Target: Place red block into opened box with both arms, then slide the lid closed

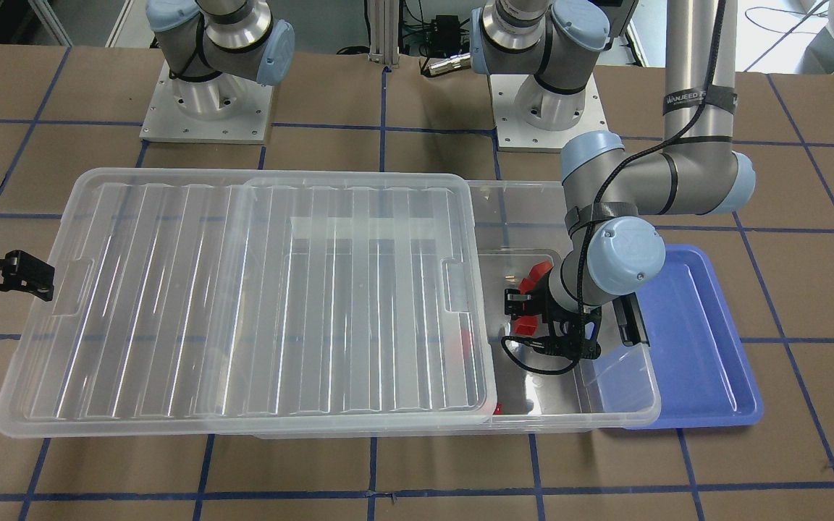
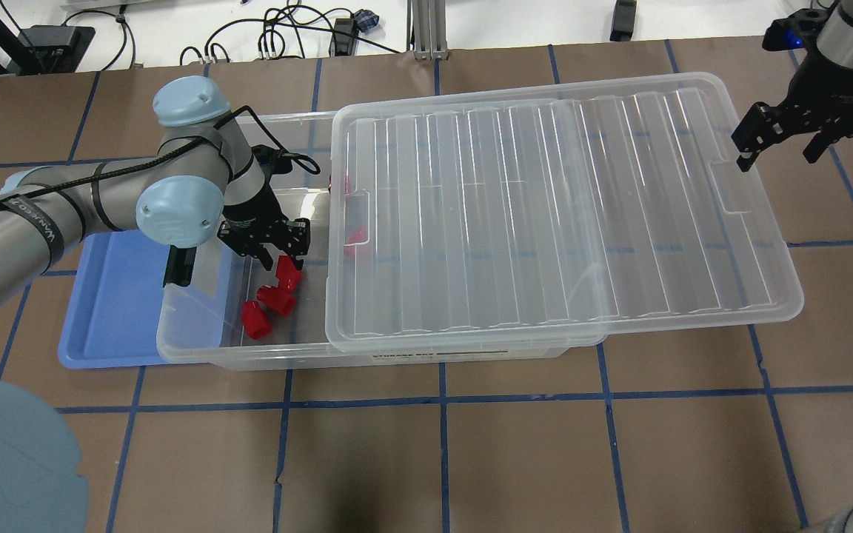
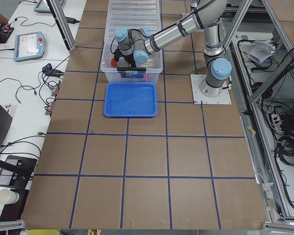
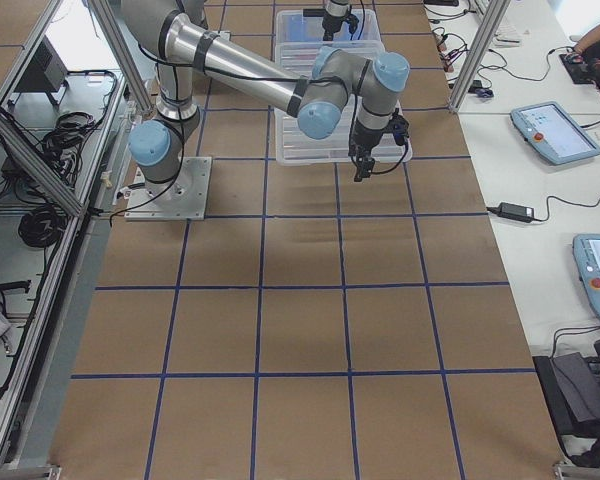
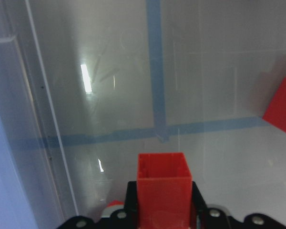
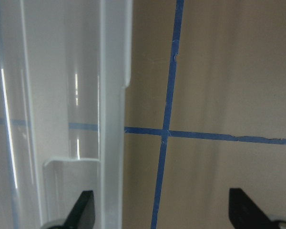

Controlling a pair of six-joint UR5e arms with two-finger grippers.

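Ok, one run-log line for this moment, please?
left gripper: opening around red block, over box | right gripper: open, at lid end | lid: partly open

Lid (image 2: 545,215) atop box (image 2: 249,354) (offset toward the robot's right), blocks (image 2: 256,317) in its uncovered end, tray (image 2: 115,311) beside that end

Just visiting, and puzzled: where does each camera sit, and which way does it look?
Front-facing: across the table, facing the robot's bases; left arm shows.
Overhead: behind the robot, looking down; left tool in box, right tool beside lid.
Exterior left: table's end by the blue tray; left arm nearest.
Exterior right: opposite end; right arm nearest.
Left wrist: looks into the box; its tool opens around a red block.
Right wrist: looks at the lid's edge; its fingers show.
Shared: front-facing and overhead both show the lid.
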